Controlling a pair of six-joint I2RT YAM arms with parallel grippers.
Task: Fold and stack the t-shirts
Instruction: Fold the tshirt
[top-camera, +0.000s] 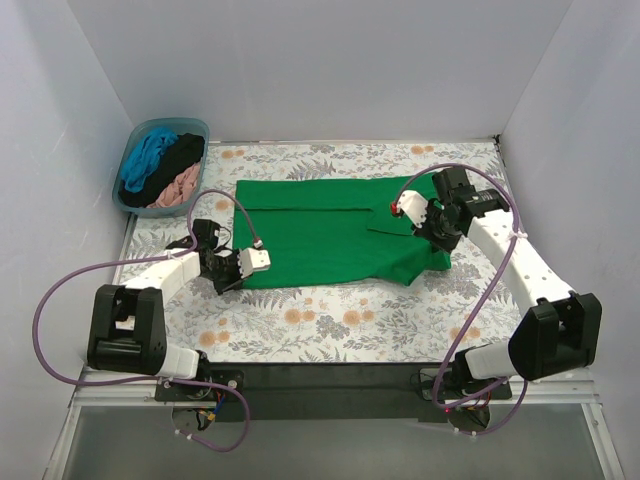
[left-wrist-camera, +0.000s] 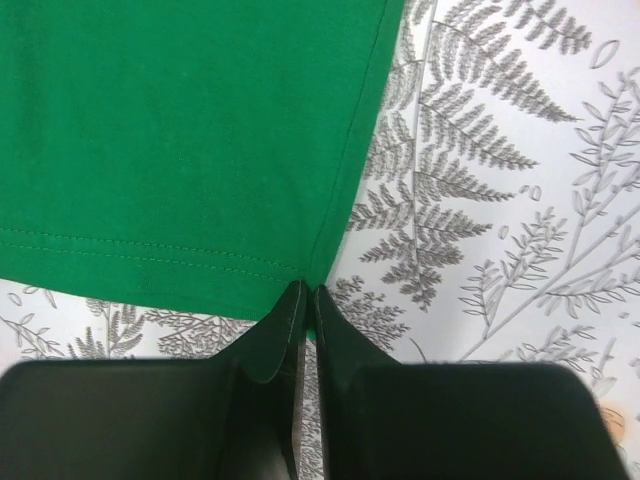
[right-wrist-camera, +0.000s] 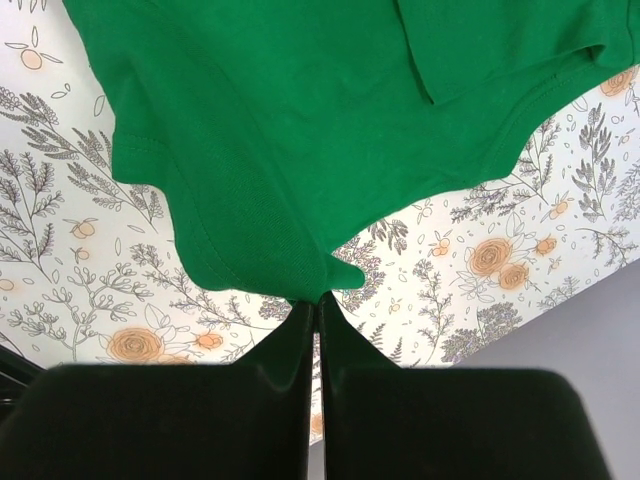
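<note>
A floral cloth (top-camera: 330, 322) covers the table. The green shirt (top-camera: 320, 235) lies flat on its middle, spread wide, with a fold edge running along its far part. A tub (top-camera: 165, 123) at the far left corner holds teal, black and pink shirts (top-camera: 160, 168) in a heap. The left gripper (top-camera: 234, 272) is clamped on the green shirt's near left corner, beside the stitched hem. The right gripper (top-camera: 432, 236) is clamped on its right edge, where the fabric comes to a point between the fingers.

green t-shirt (top-camera: 330, 235): one
teal-blue t-shirt (top-camera: 146, 162): one
black t-shirt (top-camera: 183, 150): one
pink t-shirt (top-camera: 177, 188): one
tub (top-camera: 170, 123): one, at 10 o'clock
pincers: two, left pincer (left-wrist-camera: 305, 292) and right pincer (right-wrist-camera: 320, 298)
tablecloth (top-camera: 300, 322): one
</note>
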